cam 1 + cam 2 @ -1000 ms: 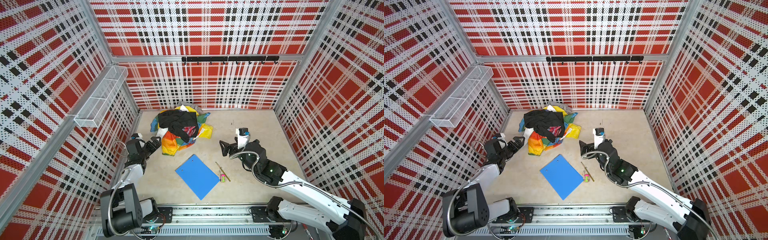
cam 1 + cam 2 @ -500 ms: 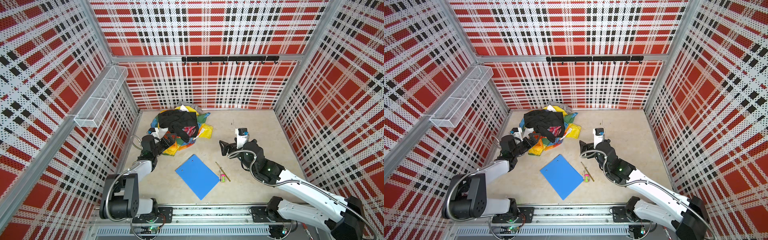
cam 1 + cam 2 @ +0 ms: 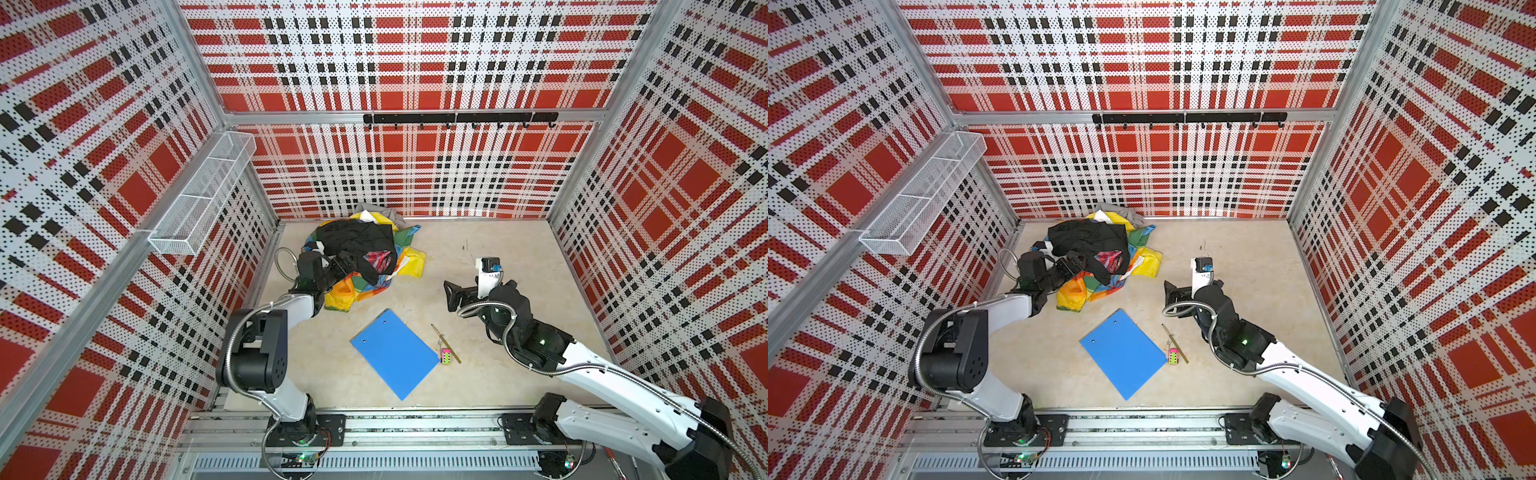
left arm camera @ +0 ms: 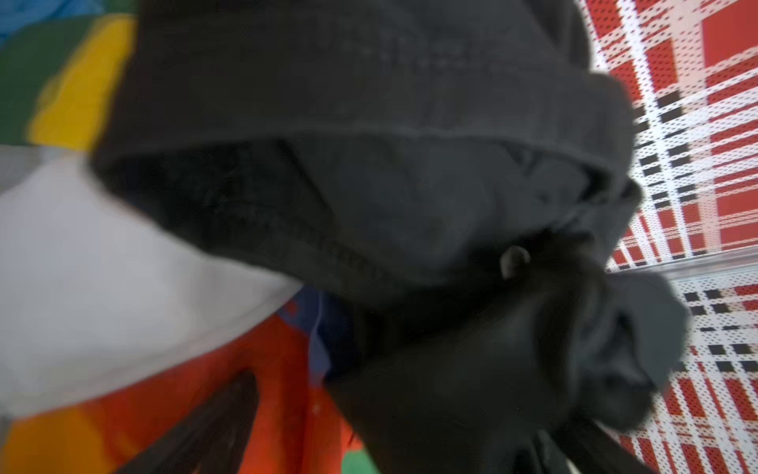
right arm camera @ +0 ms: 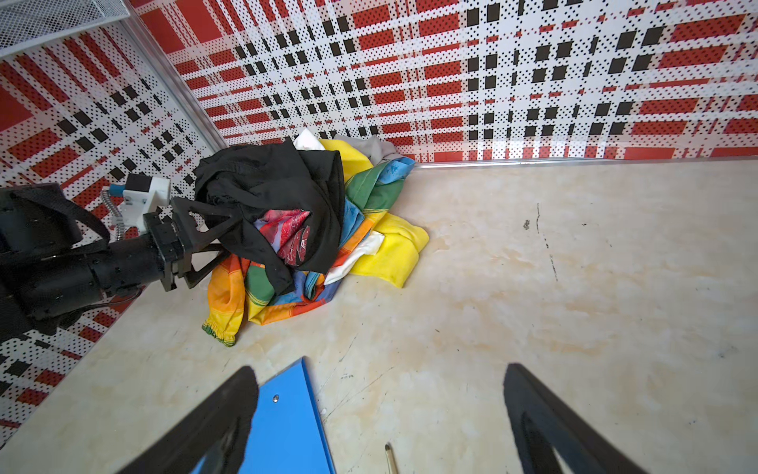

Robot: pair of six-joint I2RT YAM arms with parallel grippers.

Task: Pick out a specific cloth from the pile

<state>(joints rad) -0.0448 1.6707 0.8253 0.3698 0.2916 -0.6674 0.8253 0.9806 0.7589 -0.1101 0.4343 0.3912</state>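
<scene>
Cloth (image 4: 102,287) mostly buried under black garment (image 4: 369,176); left wrist view blurred.

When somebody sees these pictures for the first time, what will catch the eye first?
The red plaid walls all around, then the colourful pile at the back, a black garment on top. The open left hand is at its left edge; a blue clipboard lies in front.

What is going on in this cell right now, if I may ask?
The left gripper is at the edge of the pile, jaws open against the black garment, gripping nothing yet. The white cloth shows next to that garment in the left wrist view. The right gripper hovers open over the table by the blue clipboard, empty.
</scene>
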